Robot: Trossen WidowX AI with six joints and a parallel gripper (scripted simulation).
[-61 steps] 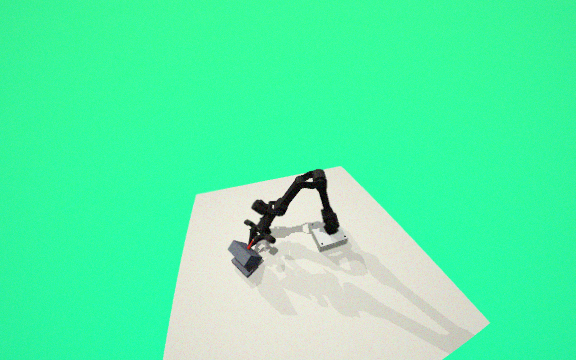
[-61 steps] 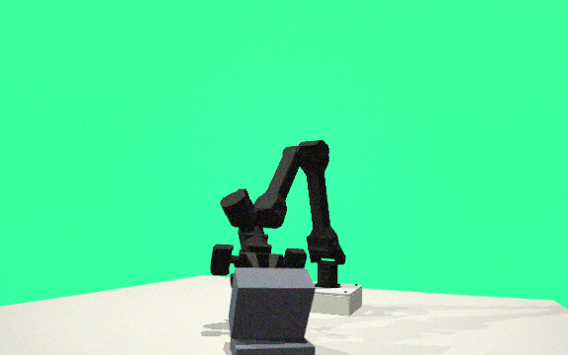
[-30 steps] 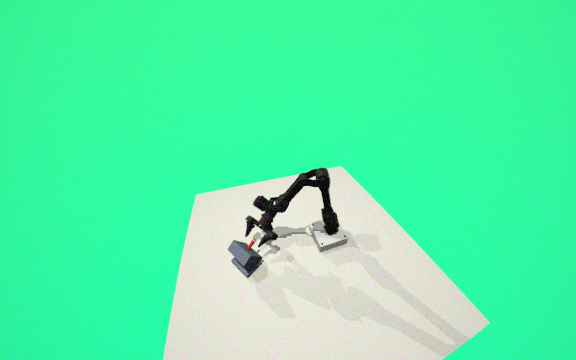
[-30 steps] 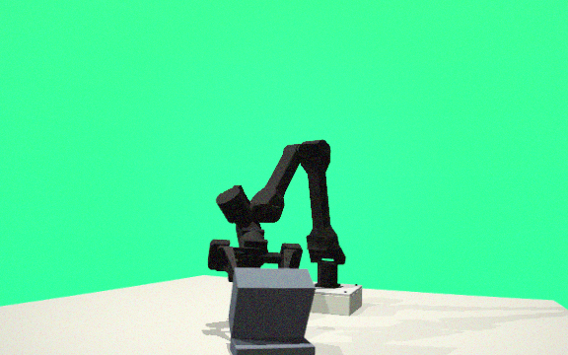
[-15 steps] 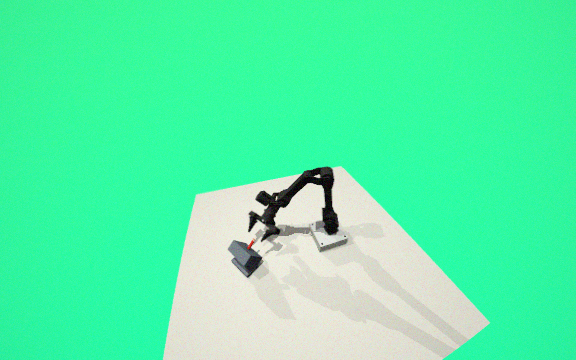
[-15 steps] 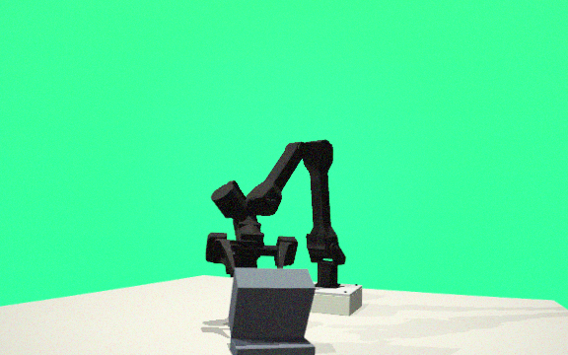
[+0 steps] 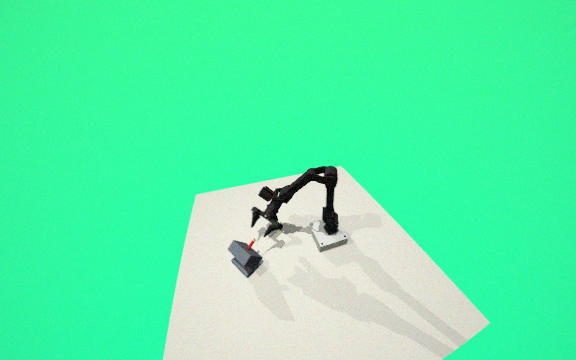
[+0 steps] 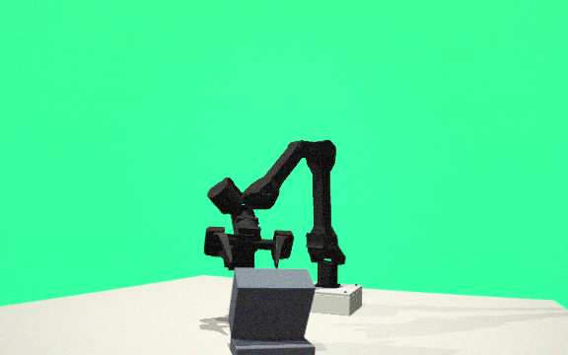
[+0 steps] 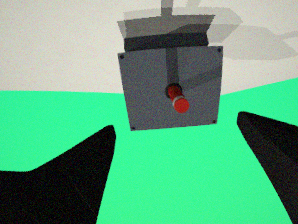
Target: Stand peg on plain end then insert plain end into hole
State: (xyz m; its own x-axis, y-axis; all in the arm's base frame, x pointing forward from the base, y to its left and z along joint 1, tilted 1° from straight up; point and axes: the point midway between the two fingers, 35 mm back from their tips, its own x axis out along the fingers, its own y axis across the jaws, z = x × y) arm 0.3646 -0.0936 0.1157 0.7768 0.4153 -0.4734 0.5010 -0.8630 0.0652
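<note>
Peg [image 9: 177, 98] sits in the hole of the sloped panel [image 9: 149, 90], just above centre of the wrist frame, seen almost end-on: a red round end faces the camera with a short length of shaft behind it. In the top view it shows as a small red stub [image 7: 251, 243] rising from the grey panel [image 7: 244, 257] on the left part of the white table [image 7: 318, 300].

Largest item is the table, then the black arm [image 8: 309, 197] on its pale base [image 7: 329, 238], then the panel, then the peg.

Gripper [image 8: 248, 247] hangs above and behind the panel, fingers spread wide with nothing between them. In the wrist view one dark finger [image 9: 60, 189] fills the lower left and the other the lower right, with the peg in the open gap between and beyond them, well apart from both.

Key relation: the peg's long axis runs roughly along the gripper's line of sight, so a straight retreat along that line should, in my judgement, leave it undisturbed. Insertion and release look done; only clearing away remains.

Not verifiable: whether the plain end has reached the bottom of the hole is hidden. In the exterior view the panel's back [image 8: 270, 306] blocks the peg entirely.
</note>
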